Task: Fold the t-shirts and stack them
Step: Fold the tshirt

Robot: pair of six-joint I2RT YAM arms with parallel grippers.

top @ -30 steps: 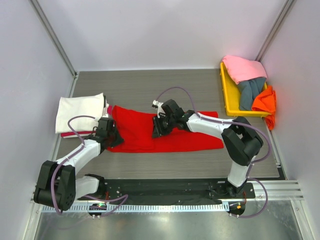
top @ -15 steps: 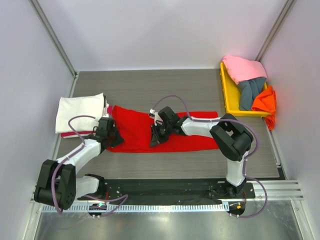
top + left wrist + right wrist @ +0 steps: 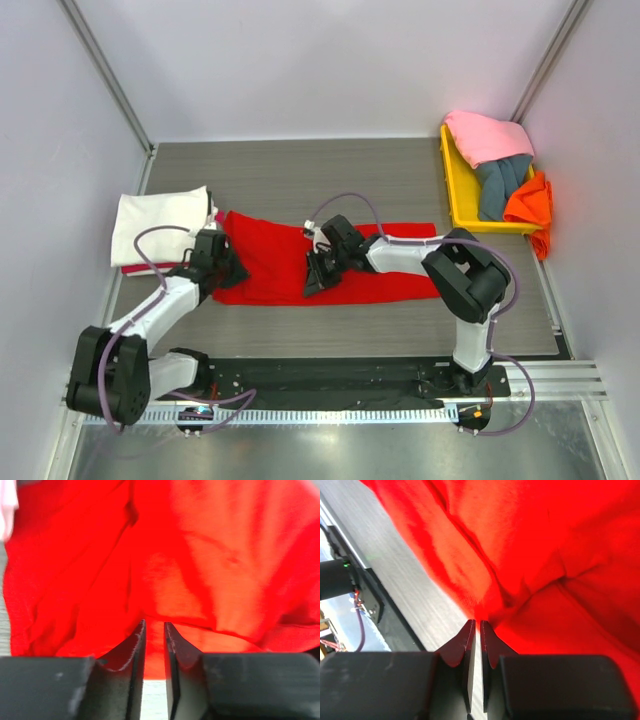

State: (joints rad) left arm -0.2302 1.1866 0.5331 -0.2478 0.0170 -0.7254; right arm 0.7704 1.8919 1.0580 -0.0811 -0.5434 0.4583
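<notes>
Lying on grey woodgrain table [image 3: 300, 180]: red t-shirt [image 3: 270, 265]; lilac walls [image 3: 300, 70].

Premises were a robotics test cell: bare white panel walls [image 3: 330, 70], aluminium frame post [image 3: 107, 70], robot arms [image 3: 160, 305] bolted at the worktop [image 3: 280, 175] edge.

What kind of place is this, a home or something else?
Probably a robotics laboratory test cell: two robot arms bolted to a black rail at the table edge, plain white panels enclosing the table, and a red t-shirt spread out, with more shirts in a yellow tray.
</notes>
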